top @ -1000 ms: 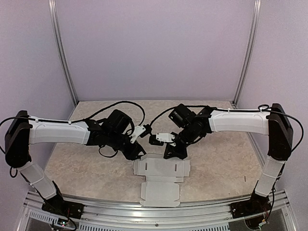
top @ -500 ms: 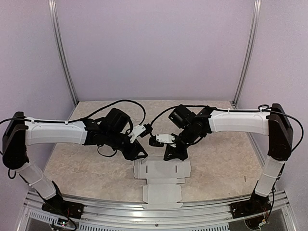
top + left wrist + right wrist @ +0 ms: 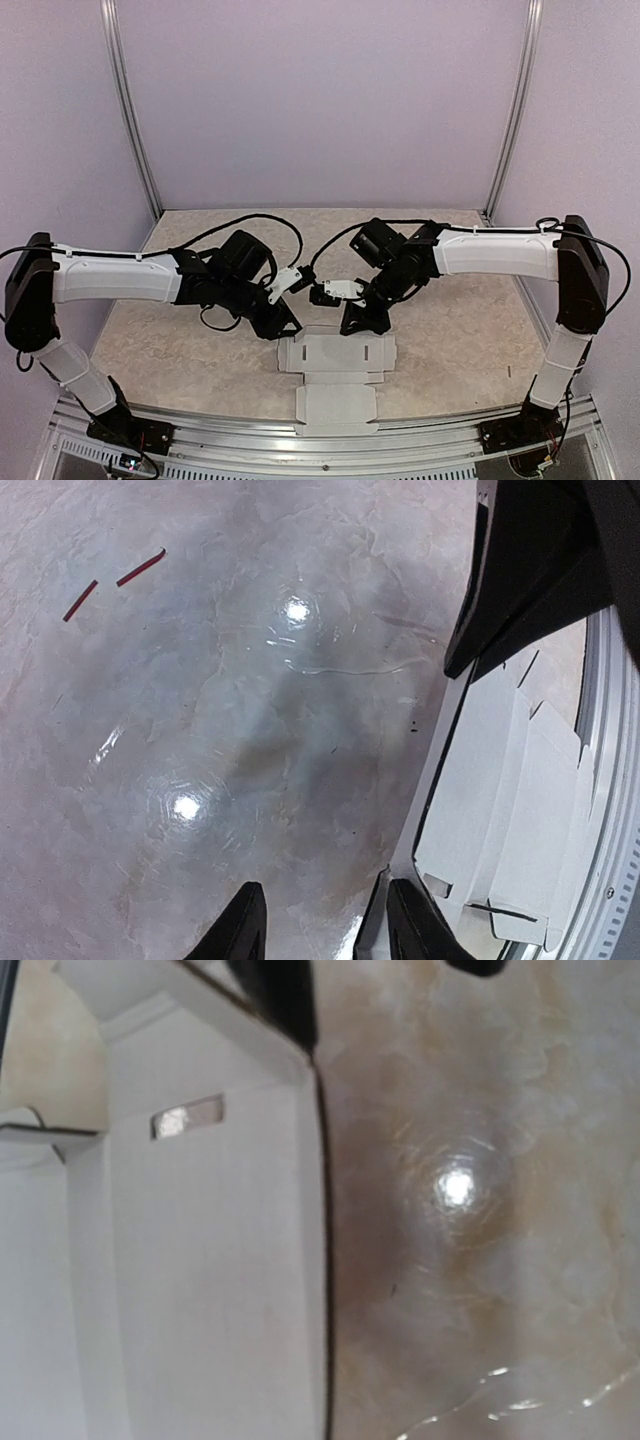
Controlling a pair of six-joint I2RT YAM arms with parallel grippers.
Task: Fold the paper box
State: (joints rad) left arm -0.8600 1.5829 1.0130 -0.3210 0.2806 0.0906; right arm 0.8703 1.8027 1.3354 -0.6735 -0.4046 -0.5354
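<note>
Compared with a second ago, your left arm has barely moved in the top view, and the left pincer (image 3: 278, 322) is still just off the upper left corner of the paper box (image 3: 337, 353). The blank's lower flap is lying squarer to the main panel than it was. Your right arm is holding almost the same pose as before.

The left pincer is standing roughly half released and gripping nothing. In its wrist view the two dark fingers (image 3: 243, 925) are poking up from the bottom edge with bare desk (image 3: 200, 730) between them. The right-hand one is hovering at the left border of the card (image 3: 500, 780); I cannot tell whether it is touching.

The right pincer (image 3: 362, 318) is clenched. Its closed tip (image 3: 280, 1000) is coming down at the top of the right wrist view, meeting the raised edge of the card (image 3: 200, 1260) beside a small slot.

The paper box is lying as an unfolded blank in the lower centre of the top view. Its wide panel is just below both pincers and its lower flap is reaching toward the metal rail (image 3: 330, 432). Two small red scraps (image 3: 110, 585) are lying on the desk at the upper left of the left wrist view, well apart from the card.
</note>
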